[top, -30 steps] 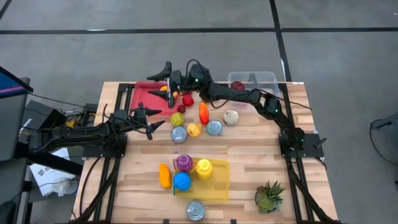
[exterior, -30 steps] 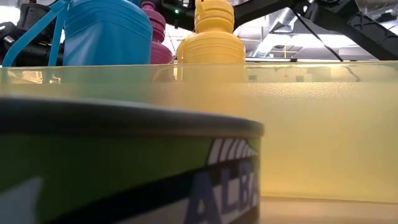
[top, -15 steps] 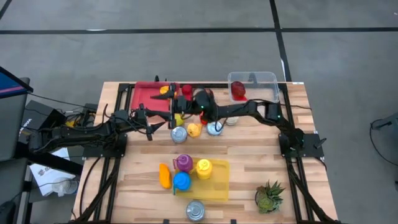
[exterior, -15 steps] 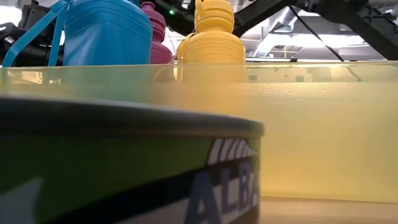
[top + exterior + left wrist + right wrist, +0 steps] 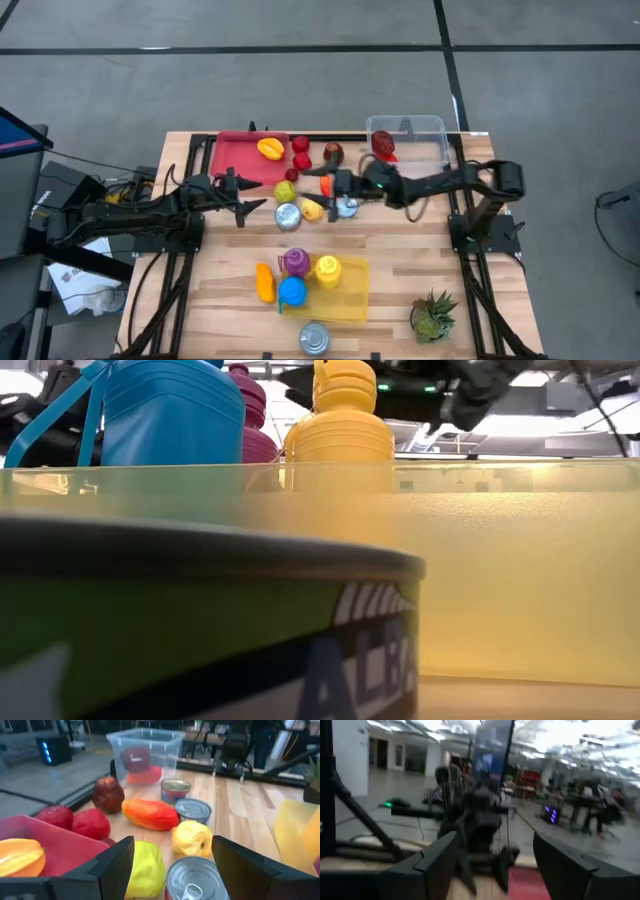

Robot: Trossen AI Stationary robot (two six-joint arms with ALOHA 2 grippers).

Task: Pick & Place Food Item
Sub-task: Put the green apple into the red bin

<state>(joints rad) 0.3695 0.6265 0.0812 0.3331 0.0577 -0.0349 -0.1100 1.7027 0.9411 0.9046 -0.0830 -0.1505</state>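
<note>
Table: wood, bare stretch on R half btwn plant and arms; near L corner also free. Red tray at far edge, L; clear bin at far edge, R, holds 2 red food items. Yellow bin near front: 3 bottles. 4 cans. Left gripper by tray, jaws apart, nothing held. Right gripper mid-table over fruit cluster, jaws apart, no grip seen.

Only one text can be read: white capitals "ALBA", cut off at the can's curved side, printed on the dark band of the green can in the foreground of the low view. Other can labels cannot be read.
</note>
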